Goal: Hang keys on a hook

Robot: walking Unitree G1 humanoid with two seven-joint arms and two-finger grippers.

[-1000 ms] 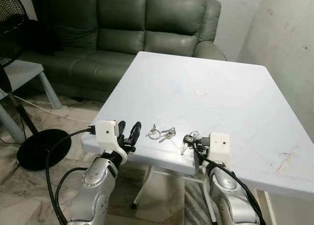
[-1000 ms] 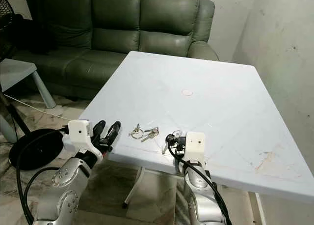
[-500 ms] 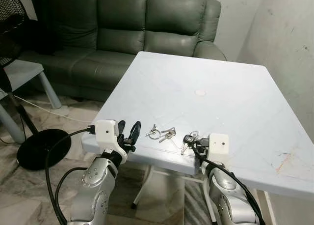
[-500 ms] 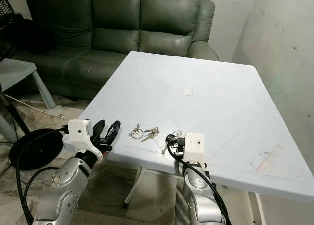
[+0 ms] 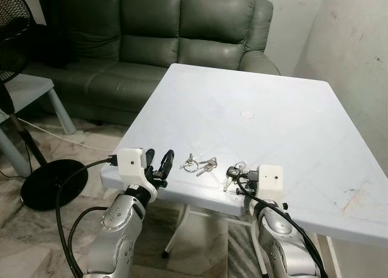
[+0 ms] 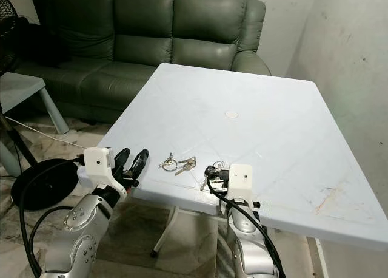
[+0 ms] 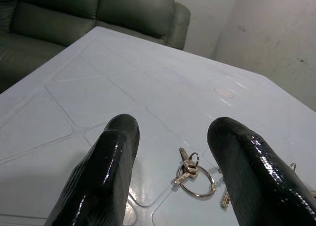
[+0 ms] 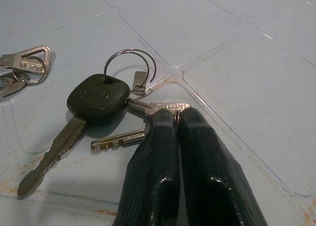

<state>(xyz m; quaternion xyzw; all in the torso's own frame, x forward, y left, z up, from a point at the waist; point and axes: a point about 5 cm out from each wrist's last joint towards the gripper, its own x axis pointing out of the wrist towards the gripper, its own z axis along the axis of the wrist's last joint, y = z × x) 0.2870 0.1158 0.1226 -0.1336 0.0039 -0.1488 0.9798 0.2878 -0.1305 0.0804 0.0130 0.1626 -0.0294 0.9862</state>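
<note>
Three bunches of keys lie near the front edge of the white plastic table (image 5: 254, 84). A small ring of silver keys (image 5: 199, 164) rests just right of my left gripper (image 5: 159, 164). That gripper is open at the table's edge, and the silver keys (image 7: 193, 174) lie ahead between its black fingers (image 7: 116, 157). Another bunch (image 8: 96, 95) has a black-headed key and a wire ring. My right gripper (image 8: 177, 115) is shut on a flat silver key of that bunch (image 5: 233, 172), low on the tabletop.
A green leather sofa (image 5: 163, 29) stands behind the table. To the left are a fan with a round black base (image 5: 51, 181), its cable on the tiled floor, and a small grey side table (image 5: 27, 90). A bare wall (image 5: 357, 53) runs along the right.
</note>
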